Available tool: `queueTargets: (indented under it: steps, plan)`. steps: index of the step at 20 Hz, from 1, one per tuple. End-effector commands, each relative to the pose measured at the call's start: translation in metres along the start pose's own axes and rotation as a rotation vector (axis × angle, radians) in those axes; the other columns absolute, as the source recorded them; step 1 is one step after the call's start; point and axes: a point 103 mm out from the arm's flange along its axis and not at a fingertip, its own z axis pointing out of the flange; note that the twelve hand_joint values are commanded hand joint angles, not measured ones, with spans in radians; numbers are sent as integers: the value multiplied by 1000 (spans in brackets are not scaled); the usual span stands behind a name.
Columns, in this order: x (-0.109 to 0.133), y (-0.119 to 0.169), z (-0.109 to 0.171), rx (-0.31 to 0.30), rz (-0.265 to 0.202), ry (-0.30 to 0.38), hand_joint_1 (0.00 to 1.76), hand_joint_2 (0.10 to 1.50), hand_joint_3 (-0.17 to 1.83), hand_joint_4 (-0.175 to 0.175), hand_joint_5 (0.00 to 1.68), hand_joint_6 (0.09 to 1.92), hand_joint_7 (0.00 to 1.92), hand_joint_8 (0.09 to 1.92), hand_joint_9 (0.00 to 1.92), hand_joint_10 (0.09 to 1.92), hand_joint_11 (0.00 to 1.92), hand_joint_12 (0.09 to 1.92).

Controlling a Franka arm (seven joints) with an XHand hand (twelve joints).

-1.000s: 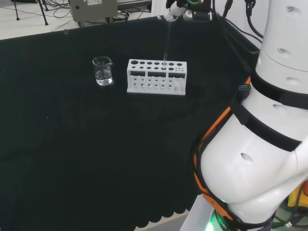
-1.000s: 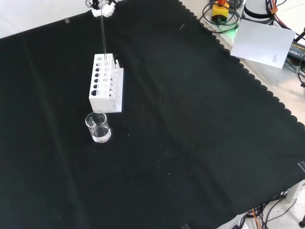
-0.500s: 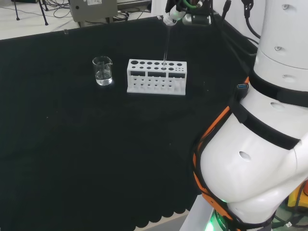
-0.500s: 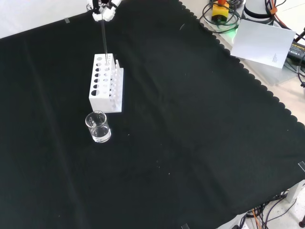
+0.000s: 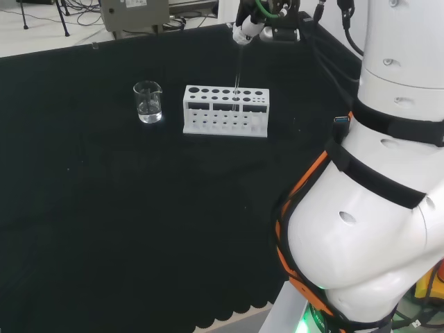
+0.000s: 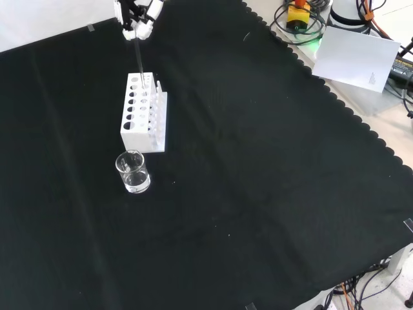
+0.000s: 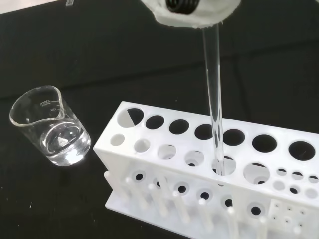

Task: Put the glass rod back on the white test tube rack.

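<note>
Clearly seen in the wrist view, the glass rod (image 7: 214, 99) is a thin, straight, transparent cylinder, and its lower end has entered a round hole in the second row of the white test tube rack (image 7: 199, 169). The rack is an opaque white block pierced with rows of holes, larger in the top rows and smaller lower down, with short pegs along its base. Beside it on the matt black cloth (image 6: 258, 181) a small clear beaker (image 6: 133, 172) with a pouring lip is seen, holding a little clear liquid. The hand (image 6: 137, 18) is held above the rack in the front view, fingers pointing down. The rod's top is pinched between the curled fingertips (image 5: 244, 33), so the rod hangs nearly upright.
</note>
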Motion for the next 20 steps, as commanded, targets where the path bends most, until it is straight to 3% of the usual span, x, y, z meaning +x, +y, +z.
queueTargets:
  steps: [1, 20]
  plan:
    - [1, 8, 3, 13, -10, 4, 1236, 1024, -175, -175, 1499, 101, 1583, 913, 1920, 443, 1808, 839]
    - [10, 14, 9, 56, -18, -16, 1236, 1024, -175, -175, 1501, 98, 1584, 912, 1920, 442, 1807, 841]
